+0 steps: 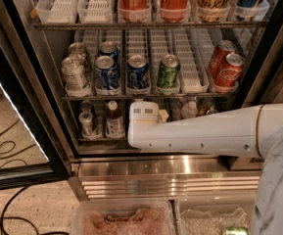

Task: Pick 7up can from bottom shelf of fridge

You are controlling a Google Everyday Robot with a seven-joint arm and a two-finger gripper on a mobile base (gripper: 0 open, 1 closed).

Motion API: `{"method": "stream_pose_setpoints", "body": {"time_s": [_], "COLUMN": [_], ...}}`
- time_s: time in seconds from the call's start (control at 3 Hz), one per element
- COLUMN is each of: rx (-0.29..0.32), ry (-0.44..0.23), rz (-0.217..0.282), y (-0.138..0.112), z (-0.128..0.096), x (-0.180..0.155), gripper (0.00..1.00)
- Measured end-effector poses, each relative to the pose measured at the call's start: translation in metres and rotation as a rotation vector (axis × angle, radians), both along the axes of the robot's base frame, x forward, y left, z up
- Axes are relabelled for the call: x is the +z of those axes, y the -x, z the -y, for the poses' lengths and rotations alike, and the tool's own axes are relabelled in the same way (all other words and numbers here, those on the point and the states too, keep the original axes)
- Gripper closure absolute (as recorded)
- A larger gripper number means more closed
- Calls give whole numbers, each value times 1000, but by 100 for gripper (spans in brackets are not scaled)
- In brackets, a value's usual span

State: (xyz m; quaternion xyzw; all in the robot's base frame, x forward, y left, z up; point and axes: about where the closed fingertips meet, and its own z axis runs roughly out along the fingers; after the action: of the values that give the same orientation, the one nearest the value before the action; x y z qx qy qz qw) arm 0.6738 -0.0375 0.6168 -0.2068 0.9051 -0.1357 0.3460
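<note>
White end effector (pixel 144 112) at 12 o'clock above lowest wire bottom shelf (pixel 99 139) of black-framed, steel-based fridge (pixel 170 171), grip state impossible to tell. Small pale silver-grey 7up can (pixel 86 123) at its 9 o'clock, apart, standing on the rack. Withdrawal left.

The pincer (pixel 146 112) sits at the bottom shelf (pixel 93 139), right of the 7up can (pixel 86 123).
</note>
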Motion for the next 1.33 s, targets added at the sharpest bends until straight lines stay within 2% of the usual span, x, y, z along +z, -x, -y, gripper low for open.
{"method": "stream_pose_setpoints", "body": {"time_s": [0.33, 0.67, 1.0, 1.33], "rx": [0, 0, 0, 15], "ry": [0, 0, 0, -41], "rz": [0, 0, 0, 40], "y": [0, 0, 0, 23], "z": [0, 0, 0, 14], "x": [0, 0, 0, 40], "gripper": [95, 100, 100, 100]}}
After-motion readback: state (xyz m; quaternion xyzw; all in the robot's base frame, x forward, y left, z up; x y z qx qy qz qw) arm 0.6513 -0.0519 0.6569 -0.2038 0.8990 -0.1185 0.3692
